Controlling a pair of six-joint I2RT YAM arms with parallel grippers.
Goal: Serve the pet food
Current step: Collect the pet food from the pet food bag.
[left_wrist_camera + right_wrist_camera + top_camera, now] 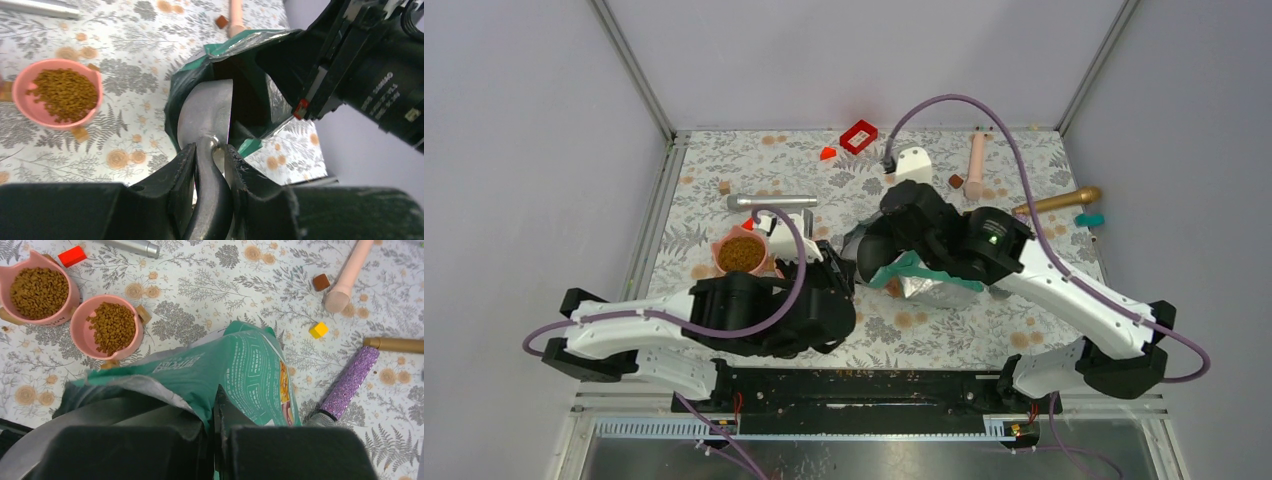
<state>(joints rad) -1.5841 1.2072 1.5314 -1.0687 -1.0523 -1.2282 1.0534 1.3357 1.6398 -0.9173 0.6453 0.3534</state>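
left gripper (pixel 210 149) fingers pinch the handle of a metal scoop (pixel 205 107); the scoop head sits in the open mouth of the pouch (pixel 240 365). right gripper (pixel 212 412) fingers are pressed together on the pouch's top edge. pet food (pixel 112 327) fills the round bowl (pixel 80 337) and the cat-eared bowl (pixel 71 297), touching each other, at 10 o'clock from the pouch in the right wrist view.

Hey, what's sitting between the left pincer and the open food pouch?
A grey metal scoop: the left pincer grips its handle, and its bowl reaches into the pouch mouth. The left wrist view shows it.
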